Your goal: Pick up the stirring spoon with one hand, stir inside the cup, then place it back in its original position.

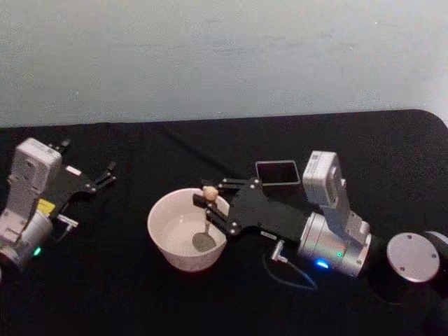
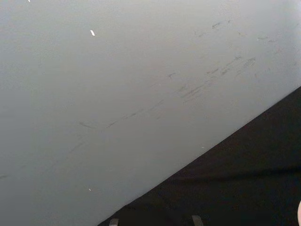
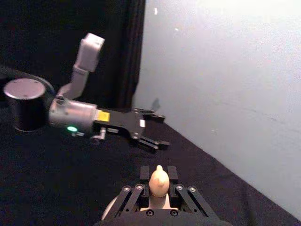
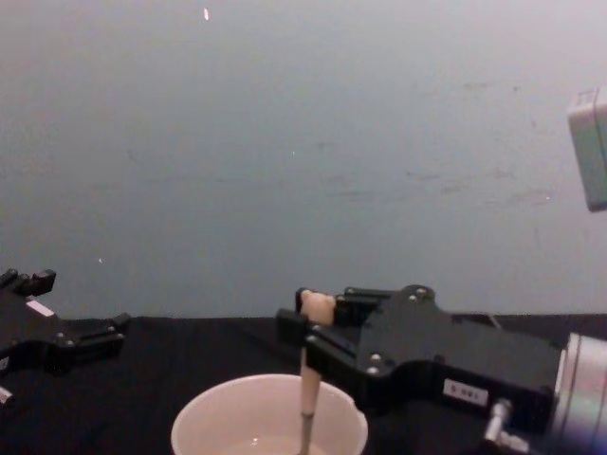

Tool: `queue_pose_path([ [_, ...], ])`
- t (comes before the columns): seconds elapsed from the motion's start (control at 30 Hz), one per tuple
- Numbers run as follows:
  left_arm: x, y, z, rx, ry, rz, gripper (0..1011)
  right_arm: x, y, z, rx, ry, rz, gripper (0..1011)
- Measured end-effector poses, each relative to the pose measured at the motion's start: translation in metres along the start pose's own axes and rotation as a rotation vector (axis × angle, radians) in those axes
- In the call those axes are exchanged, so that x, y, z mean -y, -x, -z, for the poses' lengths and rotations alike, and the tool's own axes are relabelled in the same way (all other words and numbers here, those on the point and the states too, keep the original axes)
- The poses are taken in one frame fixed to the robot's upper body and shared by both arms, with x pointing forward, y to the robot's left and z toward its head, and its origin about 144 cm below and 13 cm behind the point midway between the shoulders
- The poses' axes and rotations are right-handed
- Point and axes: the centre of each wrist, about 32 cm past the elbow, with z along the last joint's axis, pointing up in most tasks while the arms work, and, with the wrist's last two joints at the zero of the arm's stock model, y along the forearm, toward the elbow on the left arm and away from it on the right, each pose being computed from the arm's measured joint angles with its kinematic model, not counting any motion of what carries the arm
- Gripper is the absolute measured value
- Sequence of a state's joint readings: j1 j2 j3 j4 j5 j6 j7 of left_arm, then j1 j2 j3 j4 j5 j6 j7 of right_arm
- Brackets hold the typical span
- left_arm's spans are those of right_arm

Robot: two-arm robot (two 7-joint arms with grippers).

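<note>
We see a plain, pale grey-blue wall [image 1: 224, 56] rising straight behind the desk [image 1: 126, 301], whose top is matte black all over. Faint dark scuff marks [image 2: 211, 80] streak the wall above the desk's far edge, with a small white fleck [image 2: 92, 33] higher up. At one end of the desk a black curtain [image 3: 127, 47] hangs in folds against the wall. The light is soft and even.

A table [image 1: 126, 294] draped in black cloth runs back to a pale wall. A wide cream-white cup [image 1: 176, 256] stands on the cloth directly beneath the fingertips of the right gripper [image 1: 208, 204]. A dark grey square holder [image 1: 278, 172] sits on the cloth just behind that gripper's body, near its wrist and apart from the cup.
</note>
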State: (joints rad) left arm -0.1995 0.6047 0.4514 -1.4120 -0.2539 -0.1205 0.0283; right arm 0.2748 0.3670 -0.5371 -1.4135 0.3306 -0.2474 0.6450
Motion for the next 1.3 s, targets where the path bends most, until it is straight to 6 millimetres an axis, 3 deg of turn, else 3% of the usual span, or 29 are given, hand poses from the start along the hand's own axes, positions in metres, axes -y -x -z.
queue_pose_path([
  [0.33, 0.0, 0.0, 0.0, 0.0, 0.0, 0.0, 1001, -0.014, 0.011, -0.001, -0.022, -0.021, -0.035, 214],
  [0.7, 0.0, 0.0, 0.0, 0.0, 0.0, 0.0, 1001, -0.035, 0.002, 0.002, -0.011, -0.018, 0.036, 214],
  [1.3, 0.0, 0.0, 0.0, 0.0, 0.0, 0.0, 1001, -0.024, -0.01, 0.002, -0.005, -0.012, 0.1, 214],
])
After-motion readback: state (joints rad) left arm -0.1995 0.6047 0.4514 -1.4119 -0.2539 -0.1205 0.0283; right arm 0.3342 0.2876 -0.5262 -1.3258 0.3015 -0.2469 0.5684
